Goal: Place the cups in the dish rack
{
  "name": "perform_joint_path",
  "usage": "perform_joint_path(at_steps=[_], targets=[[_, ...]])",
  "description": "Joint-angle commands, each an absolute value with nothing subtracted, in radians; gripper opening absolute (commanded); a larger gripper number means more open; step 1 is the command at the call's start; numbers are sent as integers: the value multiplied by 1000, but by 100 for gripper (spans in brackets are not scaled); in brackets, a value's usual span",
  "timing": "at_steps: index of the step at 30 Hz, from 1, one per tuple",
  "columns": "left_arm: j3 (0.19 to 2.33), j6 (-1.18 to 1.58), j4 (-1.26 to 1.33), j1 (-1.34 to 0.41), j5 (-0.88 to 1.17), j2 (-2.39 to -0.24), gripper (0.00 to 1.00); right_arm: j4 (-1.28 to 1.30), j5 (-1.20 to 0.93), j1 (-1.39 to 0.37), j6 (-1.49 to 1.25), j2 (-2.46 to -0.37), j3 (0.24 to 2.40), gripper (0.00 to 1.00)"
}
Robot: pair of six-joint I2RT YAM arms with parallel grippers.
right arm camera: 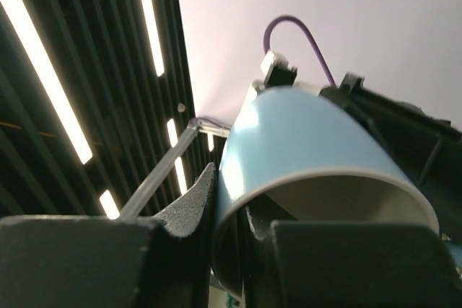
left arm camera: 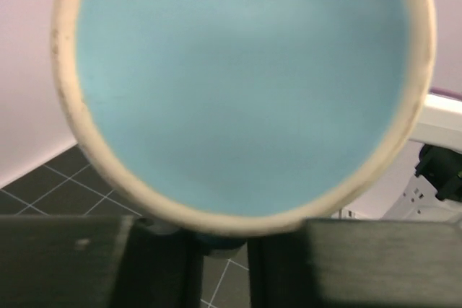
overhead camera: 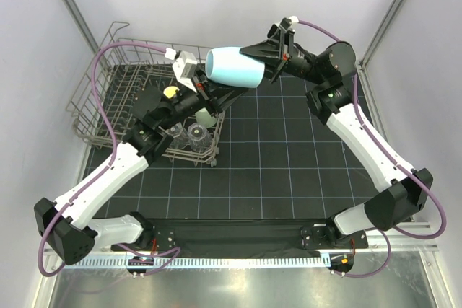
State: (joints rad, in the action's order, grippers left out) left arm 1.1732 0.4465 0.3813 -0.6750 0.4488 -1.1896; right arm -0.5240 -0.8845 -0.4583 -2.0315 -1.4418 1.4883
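Observation:
The light-blue mug [overhead camera: 234, 68] hangs on its side in the air over the right end of the dish rack [overhead camera: 101, 84]. My right gripper [overhead camera: 263, 63] is shut on its rim, one finger inside and one outside; the right wrist view shows the mug [right arm camera: 303, 135] in the gripper [right arm camera: 242, 229]. My left gripper [overhead camera: 202, 88] is under the mug's base end. In the left wrist view the mug's base [left arm camera: 245, 84] fills the frame, and the gripper [left arm camera: 220, 250] is closed narrowly on a dark blue part under it, seemingly the handle.
In the rack stand a cup with a round yellow end [overhead camera: 171, 92], a mint-green cup [overhead camera: 207, 115] and two clear tumblers [overhead camera: 175, 132] [overhead camera: 196, 132]. The tan cup is out of view. A black gridded mat [overhead camera: 289, 156] lies to the right of the rack.

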Motion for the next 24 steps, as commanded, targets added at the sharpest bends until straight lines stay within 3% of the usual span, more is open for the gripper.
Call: perform_joint_path(at_steps=[1,3,8,15,18,24], targets=[[1181,489,520,-693,430,-1169,17,-595,-871,-480,-2338,-1410,1480,4],[1181,489,522,-693,423,-1167,0,-598,-867,-483,-2339,-1414,1485,4],[1158,508,540,-693,381,-1141,0,-621,-864,-483,-2330,-1416,1470,6],[1137,534,477,-693,273,-1075,0,-603,-902,-474,-2266,-1431,1482,46],[1131,534,474,-693,264,-1055,0,-603,-911,-462,-2250,-1437,1482,54],[1146,512,424,-692,229,-1035,0,-557,-943,-440,-2192,-1431,1476,60]])
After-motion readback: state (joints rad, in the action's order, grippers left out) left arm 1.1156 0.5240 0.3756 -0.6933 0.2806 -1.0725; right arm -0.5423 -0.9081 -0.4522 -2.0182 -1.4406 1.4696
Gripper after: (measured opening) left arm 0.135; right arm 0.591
